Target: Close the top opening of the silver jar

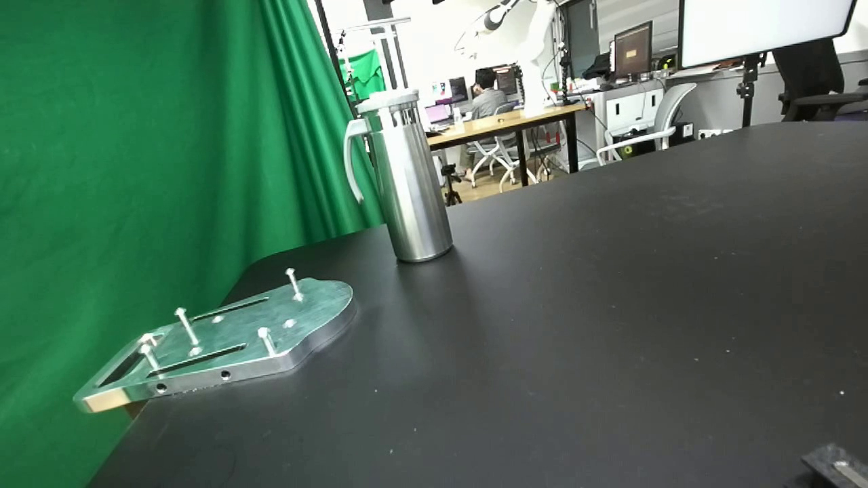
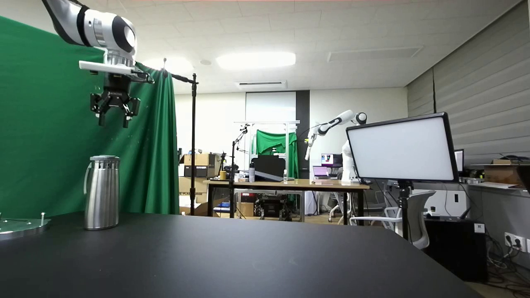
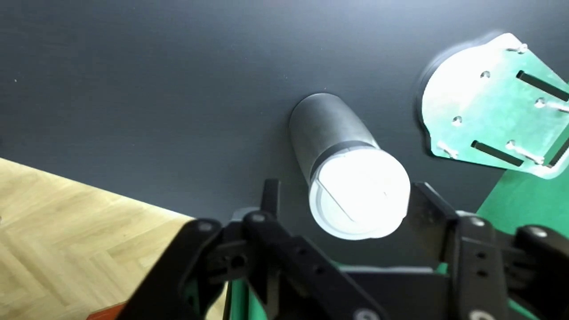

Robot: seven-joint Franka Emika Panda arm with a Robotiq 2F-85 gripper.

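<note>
The silver jar, a tall brushed-steel pitcher, stands upright on the black table in both exterior views (image 1: 415, 190) (image 2: 102, 198). It also shows in the wrist view (image 3: 331, 124). Its pale side handle (image 1: 351, 156) faces the green curtain. A pale round lid (image 1: 388, 99) sits over the top opening, with a slotted band under it. In the wrist view the lid (image 3: 360, 191) is washed out by glare, with one straight seam; I cannot tell whether the mouth is shut. My gripper (image 2: 113, 121) is open and empty, well above the jar. In the wrist view its fingertips (image 3: 344, 191) appear either side of the lid.
A flat greenish plate with upright pegs (image 1: 230, 332) lies beside the jar at the table edge; it also shows in the wrist view (image 3: 493, 106). A green curtain (image 2: 153, 165) hangs behind the jar. A small dark object (image 1: 837, 468) shows at the corner.
</note>
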